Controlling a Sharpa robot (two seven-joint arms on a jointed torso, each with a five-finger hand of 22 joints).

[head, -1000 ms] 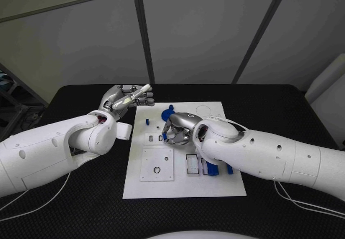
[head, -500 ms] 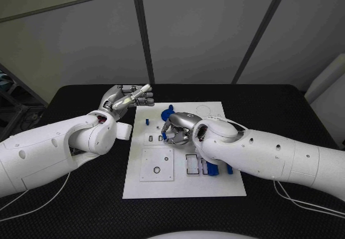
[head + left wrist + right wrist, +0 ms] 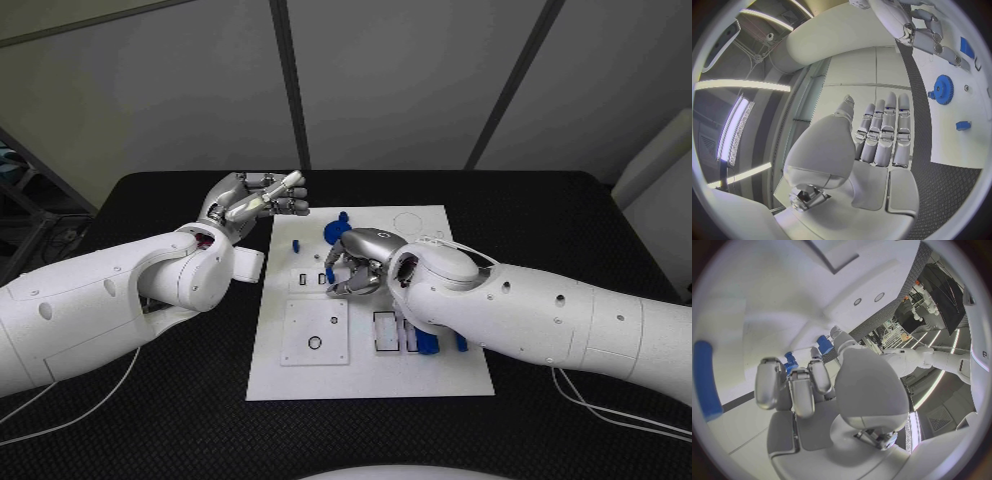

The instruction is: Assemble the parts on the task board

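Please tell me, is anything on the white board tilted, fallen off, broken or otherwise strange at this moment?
Nothing stands out. The task board lies flat on the black table, and the blue gear and small blue parts rest on it. The right hand is low over the board's middle; the left hand is raised beside the board, holding nothing.

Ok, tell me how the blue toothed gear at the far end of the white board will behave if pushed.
The blue toothed gear looks like rigid plastic, so probably stiff and light. It lies flat on the white task board, so it will likely slide rather than roll. Its toothed rim should give fingers some purchase.
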